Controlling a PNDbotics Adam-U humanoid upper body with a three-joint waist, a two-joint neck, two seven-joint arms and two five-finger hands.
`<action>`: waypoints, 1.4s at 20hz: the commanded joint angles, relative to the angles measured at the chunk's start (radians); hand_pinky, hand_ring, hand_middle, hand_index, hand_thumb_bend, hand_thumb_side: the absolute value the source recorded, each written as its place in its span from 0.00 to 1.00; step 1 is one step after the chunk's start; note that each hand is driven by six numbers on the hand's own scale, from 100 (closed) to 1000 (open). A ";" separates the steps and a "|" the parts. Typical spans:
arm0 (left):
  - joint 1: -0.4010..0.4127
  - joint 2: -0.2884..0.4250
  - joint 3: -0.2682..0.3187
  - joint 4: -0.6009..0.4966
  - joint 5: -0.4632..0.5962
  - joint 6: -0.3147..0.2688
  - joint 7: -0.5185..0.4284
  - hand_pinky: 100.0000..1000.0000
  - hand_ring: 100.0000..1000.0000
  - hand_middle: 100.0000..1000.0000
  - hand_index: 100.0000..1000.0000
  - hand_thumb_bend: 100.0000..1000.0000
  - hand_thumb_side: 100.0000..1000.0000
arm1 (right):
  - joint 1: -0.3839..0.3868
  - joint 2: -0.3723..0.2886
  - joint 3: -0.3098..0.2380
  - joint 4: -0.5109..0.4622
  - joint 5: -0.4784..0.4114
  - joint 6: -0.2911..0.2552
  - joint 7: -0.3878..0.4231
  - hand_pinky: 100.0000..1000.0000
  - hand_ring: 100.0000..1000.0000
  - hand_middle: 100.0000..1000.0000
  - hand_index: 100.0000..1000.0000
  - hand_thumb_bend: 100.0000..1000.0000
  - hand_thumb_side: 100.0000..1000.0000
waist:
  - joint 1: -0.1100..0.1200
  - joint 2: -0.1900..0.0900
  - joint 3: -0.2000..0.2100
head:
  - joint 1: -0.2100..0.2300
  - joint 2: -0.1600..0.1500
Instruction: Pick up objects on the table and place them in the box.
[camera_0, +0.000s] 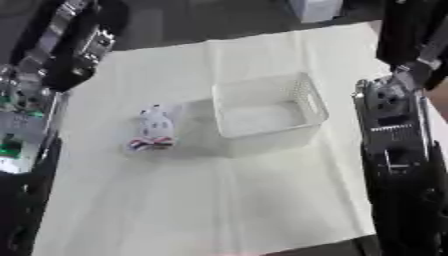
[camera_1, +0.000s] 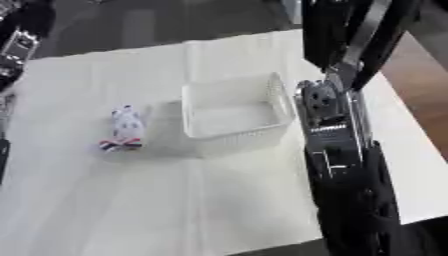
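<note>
1. One white basket (camera_0: 267, 111) sits on the white-covered bench (camera_0: 219, 200); nothing shows inside it.
2. One small white packet (camera_0: 155, 131) with a red and dark striped end lies on the bench just left of the basket, apart from it.
3. The right eye view shows brown wooden bench top right of the white cloth.
4. Right hand (camera_1: 350, 200) hangs right of the basket; left hand (camera_0: 22, 165) is at the left edge. I cannot tell how either hand's fingers stand.

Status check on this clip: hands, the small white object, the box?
Left hand at the table's left edge, right hand raised high at the right; fingers unreadable. Small white object lies on the cloth, left of the white box, untouched. Path between them open.
</note>
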 joint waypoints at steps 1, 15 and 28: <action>-0.039 0.026 -0.009 0.052 -0.061 -0.018 -0.003 0.98 0.94 1.00 1.00 0.00 0.92 | -0.009 -0.014 0.000 -0.013 0.003 -0.005 0.000 0.29 0.44 0.61 0.82 0.00 0.84 | 0.001 -0.010 -0.003 | 0.008 -0.004; -0.174 0.029 -0.038 0.355 -0.266 -0.124 0.027 1.00 0.95 1.00 1.00 0.00 0.93 | -0.008 -0.015 0.001 -0.013 -0.004 -0.002 0.001 0.28 0.44 0.61 0.82 0.00 0.84 | 0.000 -0.010 -0.007 | 0.030 -0.004; -0.214 0.028 -0.042 0.507 -0.456 -0.126 -0.033 1.00 0.98 1.00 1.00 0.00 0.99 | -0.007 -0.013 0.002 -0.013 -0.003 -0.005 -0.001 0.28 0.44 0.61 0.82 0.00 0.84 | 0.002 -0.010 -0.008 | 0.038 -0.004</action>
